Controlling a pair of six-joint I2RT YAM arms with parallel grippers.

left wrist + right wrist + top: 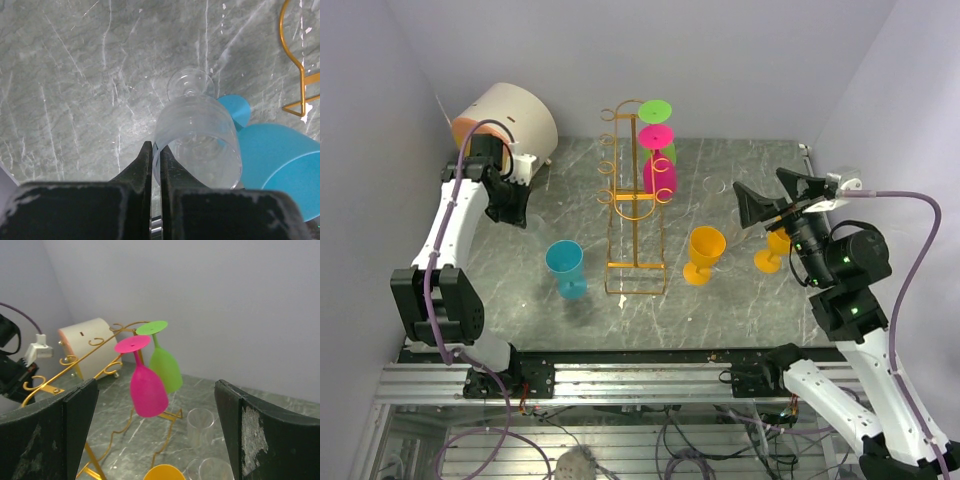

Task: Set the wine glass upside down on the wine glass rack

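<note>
My left gripper (155,150) is shut on the rim wall of a clear wine glass (197,132), whose foot points away from the camera over the grey table. In the top view this gripper (512,208) is at the left, away from the golden wire rack (635,205); the clear glass shows only faintly there. The rack stands mid-table with a green glass (658,125) and a pink glass (659,165) hanging upside down on its right side. My right gripper (760,205) is open and empty, right of the rack, facing it (156,390).
A blue glass (565,268) stands left of the rack, close to the held glass (280,160). Two orange glasses (704,253) (772,250) stand to the right. Two clear glasses (201,425) sit near the right gripper. A white-and-orange cylinder (505,120) is back left.
</note>
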